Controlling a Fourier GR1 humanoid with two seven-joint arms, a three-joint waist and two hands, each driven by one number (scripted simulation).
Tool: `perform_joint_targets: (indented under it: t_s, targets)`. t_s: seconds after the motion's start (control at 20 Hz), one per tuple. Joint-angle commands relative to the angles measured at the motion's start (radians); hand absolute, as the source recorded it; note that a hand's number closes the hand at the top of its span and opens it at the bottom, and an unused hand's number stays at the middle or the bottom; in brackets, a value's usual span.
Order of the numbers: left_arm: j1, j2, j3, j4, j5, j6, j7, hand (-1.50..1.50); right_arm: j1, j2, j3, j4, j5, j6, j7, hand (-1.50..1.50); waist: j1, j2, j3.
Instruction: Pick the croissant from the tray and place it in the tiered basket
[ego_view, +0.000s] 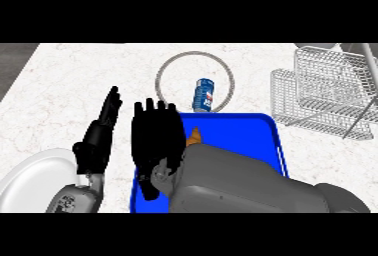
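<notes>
Counter (66, 95): right hand (156, 135) hides croissant (195, 136); can (204, 95) behind tray (269, 131).

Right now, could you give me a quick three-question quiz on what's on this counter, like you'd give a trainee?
1. True or false: the croissant already lies in the basket.
2. What stands inside the ring? A) a can B) a cup C) a plate
3. Which hand is over the tray?

Key:
1. False; it is on the blue tray, mostly hidden by the right hand.
2. A, the can.
3. The right hand, fingers straight; the left hand is beside the tray, above the plate.
</notes>
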Motion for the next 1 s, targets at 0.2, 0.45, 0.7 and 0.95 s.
perform_joint_targets:
  t_s: [0.2,0.45,0.7,0.95]
  targets:
    - [-0.021,0.007,0.031,0.003,0.007,0.002,0.019,0.00,-0.093,0.046,0.046,0.117,-0.053,0.076,0.245,-1.50,-0.017,-0.005,0.002]
    - [0.010,0.019,0.028,0.004,0.007,-0.017,-0.006,0.00,-0.120,0.046,0.077,0.184,-0.074,0.090,0.245,-1.50,-0.013,-0.003,0.002]
    - [-0.067,-0.015,0.032,0.048,-0.019,0.022,0.025,0.00,-0.132,0.046,0.115,0.152,-0.124,0.115,0.246,-1.50,-0.028,0.000,0.004]
    - [-0.051,-0.009,0.021,0.005,-0.016,0.002,0.029,0.00,-0.169,0.046,0.161,0.193,-0.128,0.146,0.218,-1.50,-0.009,0.003,0.004]
